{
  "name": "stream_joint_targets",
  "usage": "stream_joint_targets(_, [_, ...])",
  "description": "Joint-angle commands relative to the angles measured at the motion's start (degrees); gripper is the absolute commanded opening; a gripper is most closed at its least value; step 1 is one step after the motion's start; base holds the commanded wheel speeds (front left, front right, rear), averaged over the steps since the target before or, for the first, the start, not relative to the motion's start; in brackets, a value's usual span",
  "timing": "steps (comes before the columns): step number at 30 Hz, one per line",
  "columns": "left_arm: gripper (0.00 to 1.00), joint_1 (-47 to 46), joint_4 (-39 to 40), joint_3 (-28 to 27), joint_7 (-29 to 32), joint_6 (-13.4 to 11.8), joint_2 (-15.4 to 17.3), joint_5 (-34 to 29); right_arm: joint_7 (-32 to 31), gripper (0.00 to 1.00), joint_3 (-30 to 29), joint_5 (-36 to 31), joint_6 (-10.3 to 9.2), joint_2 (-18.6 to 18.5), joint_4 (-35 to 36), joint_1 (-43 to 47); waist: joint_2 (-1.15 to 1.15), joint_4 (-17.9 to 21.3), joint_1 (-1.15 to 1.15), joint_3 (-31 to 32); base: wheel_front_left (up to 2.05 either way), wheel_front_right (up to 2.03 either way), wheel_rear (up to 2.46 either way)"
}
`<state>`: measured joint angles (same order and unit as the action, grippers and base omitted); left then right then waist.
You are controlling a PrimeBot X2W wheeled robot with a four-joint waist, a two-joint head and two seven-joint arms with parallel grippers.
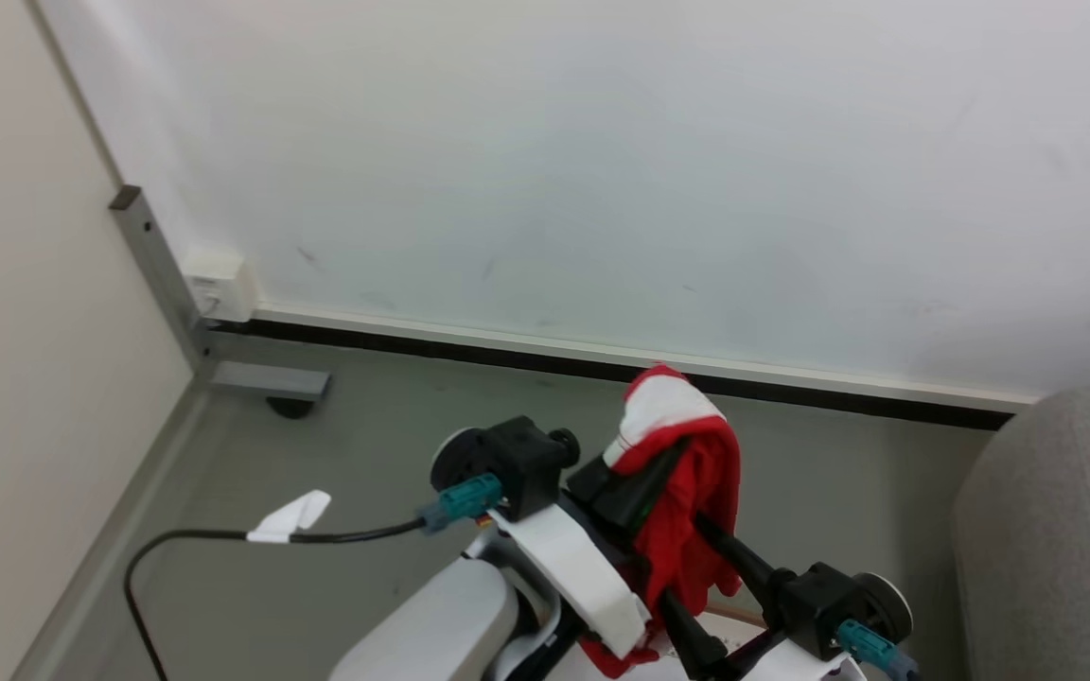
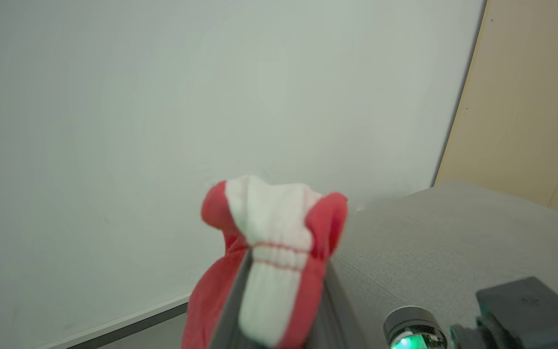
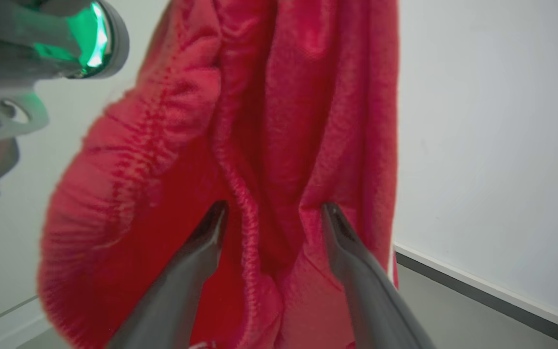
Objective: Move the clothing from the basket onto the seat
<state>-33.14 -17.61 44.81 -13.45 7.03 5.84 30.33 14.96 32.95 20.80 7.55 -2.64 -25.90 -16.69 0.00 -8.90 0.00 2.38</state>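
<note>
- Above the grey floor [image 1: 384,454], close to the white wall [image 1: 602,142], the red garment [image 1: 696,482] hangs in the air between your two arms. It touches neither the floor nor the seat [image 1: 1061,530].
- Left tool [image 2: 288,259]: narrow, clamped on the garment's upper end. The white band [image 2: 271,218] bunches up just past the fingertips in the left wrist view.
- Right tool [image 3: 271,215]: fingers apart, with a fold of red cloth lying between them. No pinch can be seen on that side, so note it as wide, with the cloth merely draped against it.
- Seat: light grey, at the right edge of the head view. It is near the garment but apart from it, and the garment is not yet over it.
- Progress, as a judgement: the lift is done for this piece. You have the carry across to the seat and the release left to do.
- Whether more clothing waits to be fetched cannot be told from these views.
- Caution: the load appears to hang from your left tool alone. The loose lower end trails down past both wrists, so keep it high as you swing right, or it may snag on the right arm.
</note>
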Motion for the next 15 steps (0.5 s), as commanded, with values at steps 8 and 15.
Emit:
stream_joint_targets(8, [0.00, -0.6, 1.1, 4.9, 1.1, 0.4, -1.1, 1.8, 0.1, 1.00, 0.2, 1.0, -0.13, -0.2, -4.8, -3.5, 0.00, -5.3, 0.00, 0.4, 0.00, 0.00, 0.00])
stream_joint_targets(15, [0.00, -1.4, 1.2, 6.5, 0.8, 0.5, -0.9, 3.2, 0.1, 0.00, 1.1, 2.6, -0.12, -0.2, -6.7, -5.0, 0.00, -7.1, 0.00, 0.3, 0.00, 0.00, 0.00])
